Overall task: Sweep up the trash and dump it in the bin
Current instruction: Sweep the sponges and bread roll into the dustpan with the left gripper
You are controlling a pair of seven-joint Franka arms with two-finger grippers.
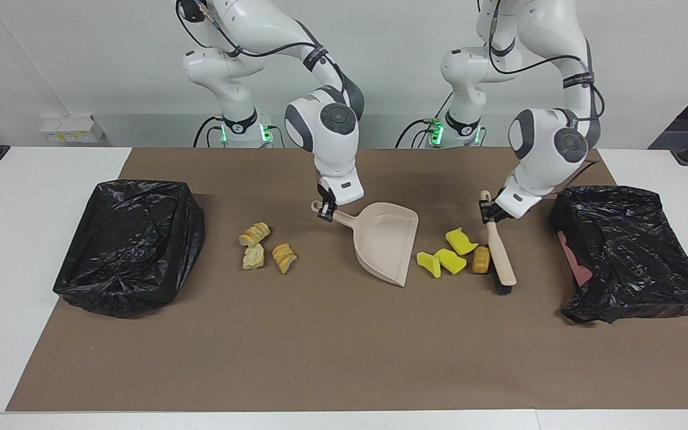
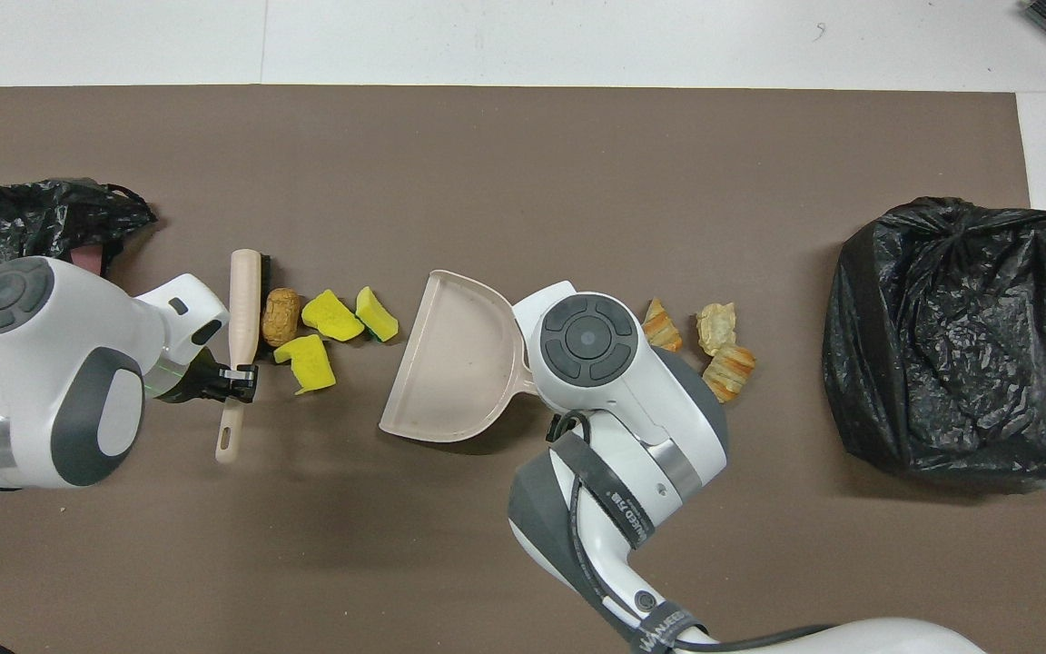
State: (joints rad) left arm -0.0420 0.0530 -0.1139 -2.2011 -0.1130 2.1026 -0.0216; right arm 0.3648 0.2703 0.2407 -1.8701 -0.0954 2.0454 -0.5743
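While the left gripper (image 1: 487, 212) clamps the brush (image 1: 500, 258) against the bread roll (image 1: 481, 260), the right gripper (image 1: 326, 210) grips the dustpan (image 1: 386, 242).

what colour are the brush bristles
Black, under the beige-handled plastic brush; clearest in the facing view.

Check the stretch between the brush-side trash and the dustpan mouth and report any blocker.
Nothing visible blocks it. The brush sits against the brown roll, the yellow chunks lie next, then bare mat up to the dustpan mouth.
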